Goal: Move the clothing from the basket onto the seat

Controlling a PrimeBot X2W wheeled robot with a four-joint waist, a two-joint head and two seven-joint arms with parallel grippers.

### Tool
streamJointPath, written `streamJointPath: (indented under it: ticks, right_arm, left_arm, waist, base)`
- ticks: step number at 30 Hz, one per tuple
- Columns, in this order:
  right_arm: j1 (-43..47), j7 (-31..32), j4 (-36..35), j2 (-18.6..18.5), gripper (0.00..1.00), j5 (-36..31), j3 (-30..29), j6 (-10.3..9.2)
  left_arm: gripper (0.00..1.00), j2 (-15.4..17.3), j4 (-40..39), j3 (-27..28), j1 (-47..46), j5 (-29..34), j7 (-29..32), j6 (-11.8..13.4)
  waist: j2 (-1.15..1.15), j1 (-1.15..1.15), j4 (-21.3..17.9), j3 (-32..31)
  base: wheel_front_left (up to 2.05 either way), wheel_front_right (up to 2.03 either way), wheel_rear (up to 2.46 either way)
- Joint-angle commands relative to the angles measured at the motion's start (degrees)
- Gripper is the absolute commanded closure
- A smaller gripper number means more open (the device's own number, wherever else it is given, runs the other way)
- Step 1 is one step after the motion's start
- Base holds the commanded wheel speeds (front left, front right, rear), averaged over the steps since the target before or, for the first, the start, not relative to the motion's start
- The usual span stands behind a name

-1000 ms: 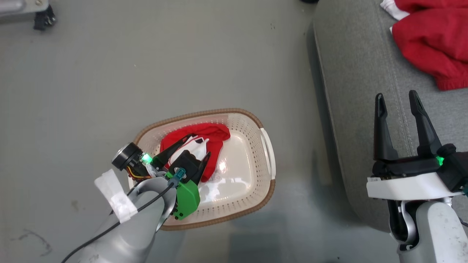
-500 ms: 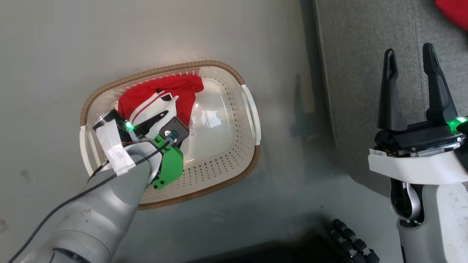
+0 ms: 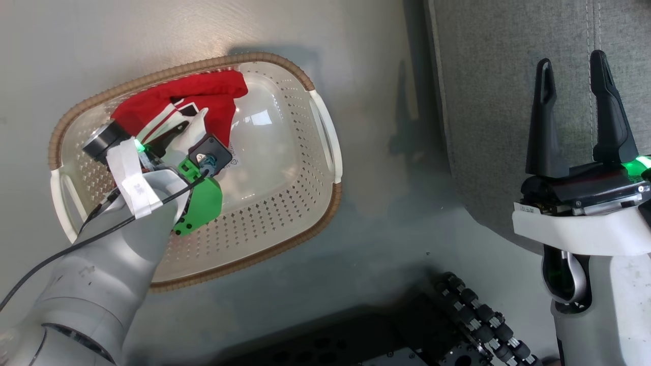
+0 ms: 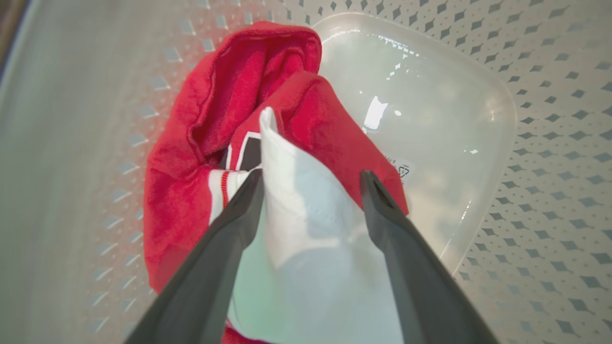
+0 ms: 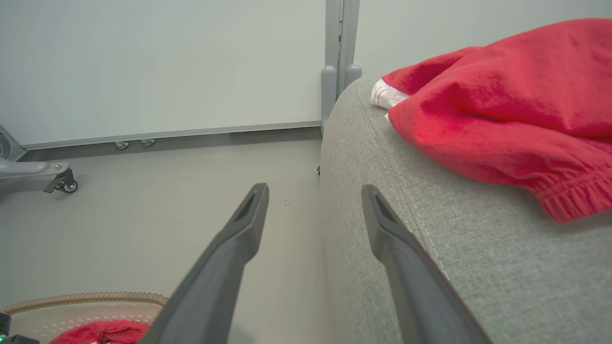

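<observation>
The red jersey (image 3: 203, 91) with its white panel lies crumpled at the far left of the cream basket (image 3: 264, 223). My left gripper (image 3: 185, 127) is down inside the basket and open. In the left wrist view its fingers straddle a raised fold of the jersey's (image 4: 210, 119) white panel, left gripper (image 4: 311, 174) clear of the basket wall (image 4: 550, 143). My right gripper (image 3: 572, 61) hangs open and empty over the grey seat's (image 3: 488, 101) edge. In the right wrist view the right gripper (image 5: 314, 188) points along the seat (image 5: 478, 277), where the red shorts (image 5: 502, 110) lie.
My black wheeled base (image 3: 457, 315) shows at the bottom, close to the basket and seat. Grey floor (image 3: 386, 152) separates basket and seat. Far off stand a pale wall with a grey post (image 5: 339, 62) and a castered stand leg (image 5: 60, 181).
The head camera has tilted, shifting the whole picture. My left gripper has gone deeper into the basket, its fingers now around the jersey's white fold. The right gripper stays open.
</observation>
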Motion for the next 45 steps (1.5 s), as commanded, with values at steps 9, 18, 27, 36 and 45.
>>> streamJointPath:
  ticks: [9,18,27,36,45]
  right_arm:
    - [-1.5,-0.2,0.0,0.0,0.00,0.3,0.1,-0.10]
    - [-1.1,-0.2,0.8,0.0,0.00,-2.3,0.6,-0.10]
    - [2.9,-0.2,3.6,-0.1,0.00,-4.2,1.0,-0.10]
    - [9.6,-0.2,7.8,-0.1,0.00,-4.5,3.4,-0.10]
    - [15.4,-0.2,11.4,-0.1,0.00,-4.8,6.9,-0.10]
  left_arm:
    - [1.00,-0.5,0.6,-0.8,-2.0,-0.5,-0.8,1.4]
    - [1.00,-2.3,-3.1,1.7,1.8,-4.5,-4.3,2.7]
    - [1.00,-0.1,-22.7,8.7,12.8,-10.1,-4.2,4.4]
    - [1.00,0.9,-39.1,15.6,25.3,-11.7,-4.2,5.4]
    - [1.00,1.4,-52.4,20.3,32.7,-9.9,-4.2,5.4]
  waist:
    - [0.00,-0.01,0.6,1.6]
    - [0.00,-0.01,4.5,-4.4]
    - [0.00,-0.01,8.0,-17.7]
    - [0.00,-0.01,8.7,-32.5]
    - [0.00,-0.01,7.4,-43.6]
  base:
    - [0.00,0.00,0.00]
    - [0.00,0.00,0.00]
    - [0.00,0.00,0.00]
    - [0.00,0.00,0.00]
    - [0.00,0.00,0.00]
